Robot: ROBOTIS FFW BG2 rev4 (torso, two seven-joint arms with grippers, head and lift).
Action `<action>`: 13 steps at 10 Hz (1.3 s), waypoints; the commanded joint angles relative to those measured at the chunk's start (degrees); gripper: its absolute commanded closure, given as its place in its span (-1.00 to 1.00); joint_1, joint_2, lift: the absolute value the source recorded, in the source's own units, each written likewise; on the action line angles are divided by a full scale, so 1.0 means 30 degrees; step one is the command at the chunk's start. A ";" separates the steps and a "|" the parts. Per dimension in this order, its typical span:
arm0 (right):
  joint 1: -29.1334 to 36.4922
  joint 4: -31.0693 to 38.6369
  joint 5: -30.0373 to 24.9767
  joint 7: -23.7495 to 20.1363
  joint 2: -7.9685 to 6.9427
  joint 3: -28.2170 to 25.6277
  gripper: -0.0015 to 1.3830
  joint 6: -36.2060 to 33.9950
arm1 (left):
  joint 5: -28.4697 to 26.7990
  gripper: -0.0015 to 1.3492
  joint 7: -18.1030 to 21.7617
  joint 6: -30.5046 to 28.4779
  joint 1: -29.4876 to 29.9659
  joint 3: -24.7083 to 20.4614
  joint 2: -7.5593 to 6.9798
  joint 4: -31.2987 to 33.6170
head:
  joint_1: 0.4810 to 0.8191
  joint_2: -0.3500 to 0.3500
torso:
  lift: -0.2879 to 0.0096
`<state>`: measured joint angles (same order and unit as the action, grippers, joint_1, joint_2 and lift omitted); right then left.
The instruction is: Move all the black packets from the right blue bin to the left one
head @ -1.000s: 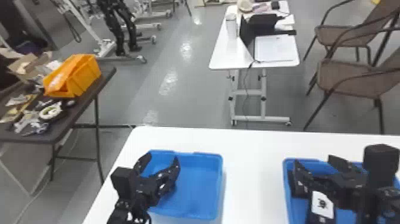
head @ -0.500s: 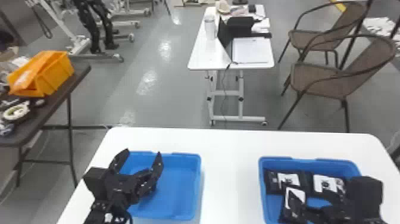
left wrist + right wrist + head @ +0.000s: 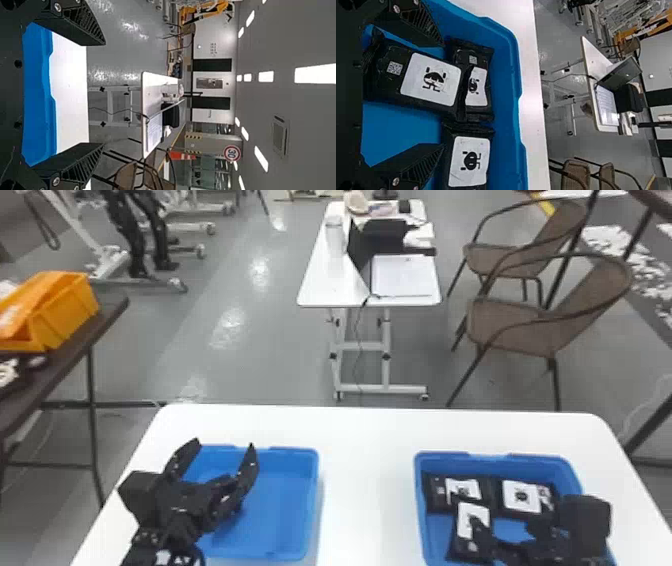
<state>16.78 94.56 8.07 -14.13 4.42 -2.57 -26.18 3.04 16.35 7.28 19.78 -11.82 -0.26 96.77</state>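
Two blue bins, three black packets and two grippers were present. The left gripper, fingers spread wide, stood over the left blue bin. The right gripper was likewise spread wide, over the right blue bin, with the near packet between its fingers. The far-left packet, partly overlapped by it, and the far-right packet lay along the far wall. Each black packet bore a white label with a black figure.
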 commanded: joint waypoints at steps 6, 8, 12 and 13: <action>-0.1491 -0.2281 0.0034 0.0550 0.0021 0.1091 -0.83 0.0406 | -0.0076 -0.82 0.0000 0.0181 -0.0148 0.0308 0.0137 -0.0117 | 0.27 0.28 | 0.94; -0.1813 -0.2896 0.0064 0.0726 0.0226 0.1794 -0.83 0.0406 | -0.0076 -0.82 0.0000 0.0239 -0.0206 0.0366 0.0137 -0.0176 | 0.27 0.31 | 0.94; -0.2370 -0.4039 0.0064 0.1019 0.0255 0.2175 -0.44 0.0552 | -0.0076 -0.82 0.0000 0.0239 -0.0177 0.0337 0.0137 -0.0235 | 0.27 0.35 | 0.94; -0.2370 -0.4039 0.0181 0.1370 0.0255 0.2175 -0.16 0.0201 | -0.0076 -0.82 0.0000 0.0239 -0.0148 0.0337 0.0137 -0.0235 | 0.27 0.35 | 0.94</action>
<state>9.67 82.47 8.41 -10.16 5.19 3.95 -24.98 2.81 16.35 7.98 19.28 -10.81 -0.26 96.06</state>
